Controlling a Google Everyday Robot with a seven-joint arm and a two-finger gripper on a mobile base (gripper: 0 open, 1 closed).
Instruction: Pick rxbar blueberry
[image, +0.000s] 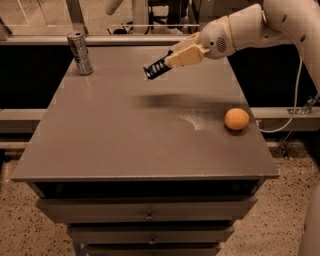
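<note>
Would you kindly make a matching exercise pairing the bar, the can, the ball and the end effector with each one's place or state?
Things:
1. bar
2. can
3. ball
4. end effector

Places or states:
A. upright at the back left corner of the table
B. resting near the table's right edge
C. held in the air above the table
D. clamped on a thing, reaching in from the right

Pairs: 1-C, 2-A, 3-B, 4-D.

tool (170, 63) gripping rxbar blueberry (155, 71) over matt table (125, 150): smooth plastic | can (80, 53): shiny metal
</note>
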